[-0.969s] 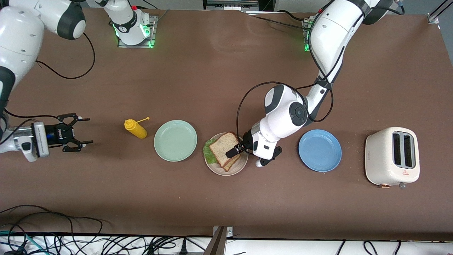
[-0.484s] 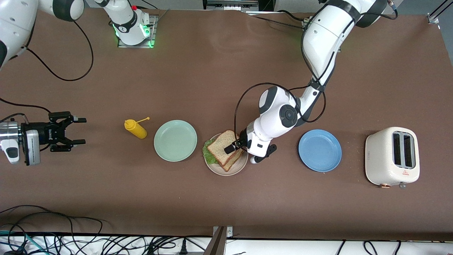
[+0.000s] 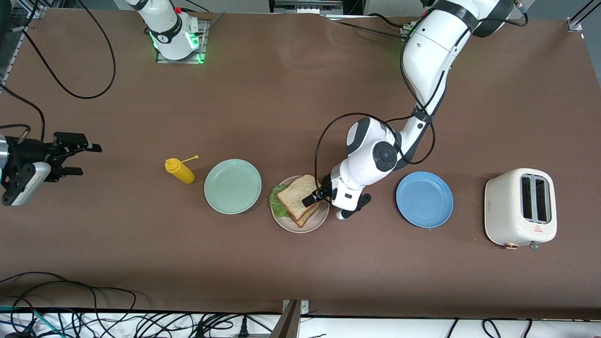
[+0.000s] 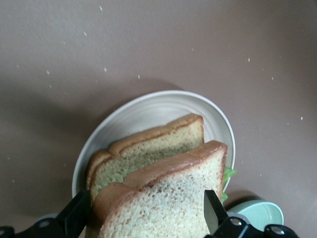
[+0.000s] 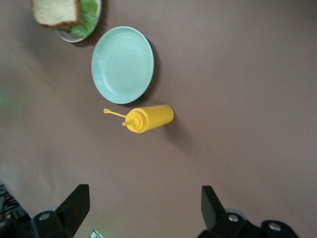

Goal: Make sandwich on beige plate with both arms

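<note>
Bright, even overhead light; soft shadows.

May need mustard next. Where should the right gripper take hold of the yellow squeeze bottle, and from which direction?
Grip the yellow squeeze bottle across the middle of its body, coming in level from the side. It stands upright beside the mint green plate, so its round flanks are exposed, while the thin nozzle looks too slender to pinch. The right gripper is open over the table's right-arm end.
</note>
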`<state>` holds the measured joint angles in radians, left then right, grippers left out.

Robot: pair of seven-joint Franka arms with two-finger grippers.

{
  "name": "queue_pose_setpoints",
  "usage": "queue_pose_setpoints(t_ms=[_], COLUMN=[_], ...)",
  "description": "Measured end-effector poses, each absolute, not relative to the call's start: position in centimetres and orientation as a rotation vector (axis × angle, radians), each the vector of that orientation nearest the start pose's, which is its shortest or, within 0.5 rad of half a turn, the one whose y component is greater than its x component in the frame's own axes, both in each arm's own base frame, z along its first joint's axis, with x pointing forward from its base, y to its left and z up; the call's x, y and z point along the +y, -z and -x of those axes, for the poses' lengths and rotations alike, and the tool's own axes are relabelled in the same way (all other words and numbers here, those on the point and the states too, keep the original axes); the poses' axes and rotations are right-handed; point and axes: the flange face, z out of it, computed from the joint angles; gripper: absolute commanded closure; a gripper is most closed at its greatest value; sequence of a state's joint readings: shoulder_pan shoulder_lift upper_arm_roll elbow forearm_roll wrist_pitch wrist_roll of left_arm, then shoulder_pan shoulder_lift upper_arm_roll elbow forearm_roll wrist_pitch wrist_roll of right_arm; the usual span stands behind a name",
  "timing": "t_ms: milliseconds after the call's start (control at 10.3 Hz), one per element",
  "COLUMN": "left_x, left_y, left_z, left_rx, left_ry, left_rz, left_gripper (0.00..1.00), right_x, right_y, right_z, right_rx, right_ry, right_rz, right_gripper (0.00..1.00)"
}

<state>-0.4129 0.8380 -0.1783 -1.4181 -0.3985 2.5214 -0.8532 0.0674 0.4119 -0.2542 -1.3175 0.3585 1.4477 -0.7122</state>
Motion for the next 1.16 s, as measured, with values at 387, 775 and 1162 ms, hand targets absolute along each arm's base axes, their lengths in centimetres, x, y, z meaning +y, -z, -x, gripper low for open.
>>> queue_pose_setpoints(t_ms=[387, 775, 1162], left_x=[-37.4, -36.3, -31.2], left_y=[-23.3, -23.4, -30.5], left_z=[-65.5, -65.9, -67.6], left_rx=[-1.146, -1.073, -0.821], left_ry=[-0.082, -0.088, -0.001], left_rz=[3.405, 3.369, 3.246], left_gripper=[0.0, 0.0, 0.0], right_x=[-2.5, -2.0, -2.4], right_y=[-53.1, -54.8, -56.5], right_z=[-60.0, -56.5, -55.8], right_rx=[-0.263, 0.132, 0.097], right_ry=[-0.204, -0.069, -0.062], right_rz=[3.053, 3.137, 3.135], right_gripper=[0.0, 0.0, 0.0])
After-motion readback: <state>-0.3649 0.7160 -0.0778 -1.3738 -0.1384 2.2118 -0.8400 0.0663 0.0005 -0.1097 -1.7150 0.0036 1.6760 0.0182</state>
